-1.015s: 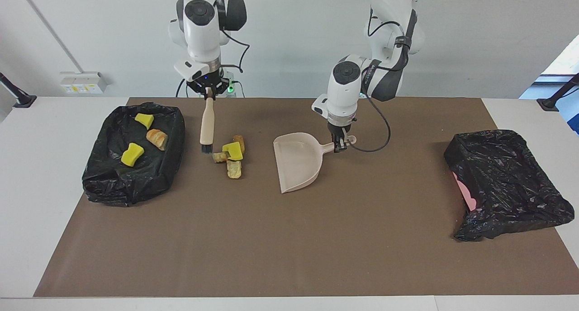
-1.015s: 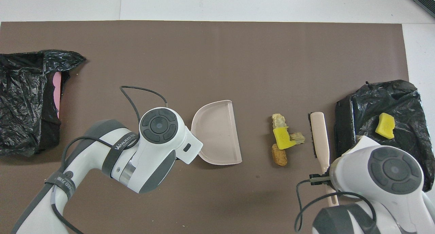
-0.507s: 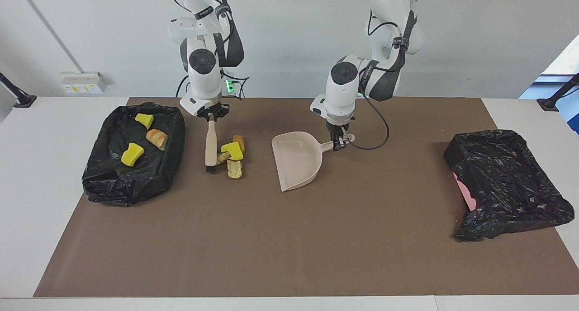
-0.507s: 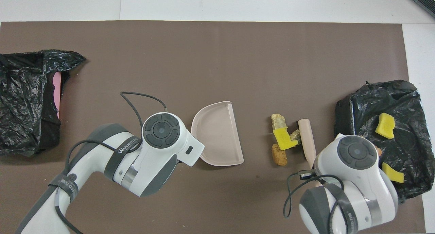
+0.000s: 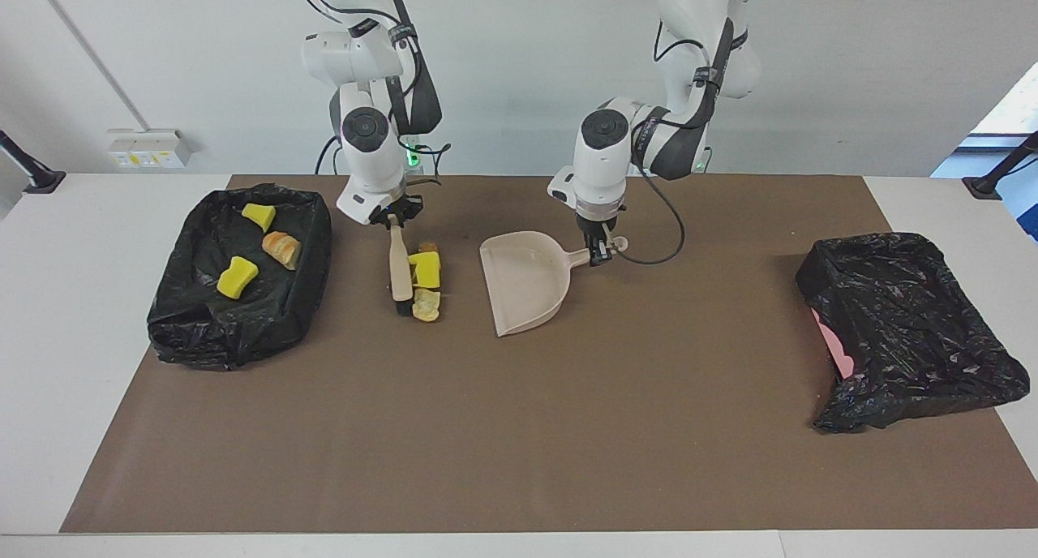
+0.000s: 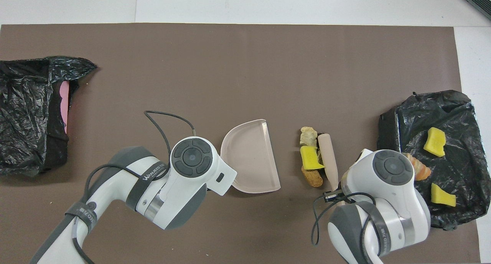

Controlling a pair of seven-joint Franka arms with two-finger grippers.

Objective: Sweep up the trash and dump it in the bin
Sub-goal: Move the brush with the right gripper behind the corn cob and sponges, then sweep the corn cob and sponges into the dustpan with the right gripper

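The trash (image 5: 425, 280), a small clump of yellow sponge bits and brown bread-like chunks, lies on the table (image 5: 519, 428) between the brush (image 5: 399, 274) and the dustpan (image 5: 527, 281), touching the brush and a short gap from the pan's open lip. Not every piece in the clump can be told apart.

The sweeping step looks to be in hand. The right end effector (image 5: 392, 217) is clamped on the top of the brush handle, with the bristle end down on the table against the clump. The left end effector (image 5: 598, 254) grips the dustpan by its handle, and the pan sits low with its mouth turned toward the trash.

By my reading, the next move calls for the brush to push the clump the rest of the way toward the left arm's end of the table, across the lip and into the pan, while the pan stays pressed flat so that nothing slips under it. The outer pieces may roll off around the brush.

The dustpan is empty. The black-lined bin (image 5: 239, 278) at the right arm's end of the table holds two yellow chunks (image 5: 237, 276) and one bread chunk (image 5: 281, 249). A second bag-lined bin (image 5: 912, 331) at the left arm's end shows only a pink patch at its side, and nothing can be seen inside it.
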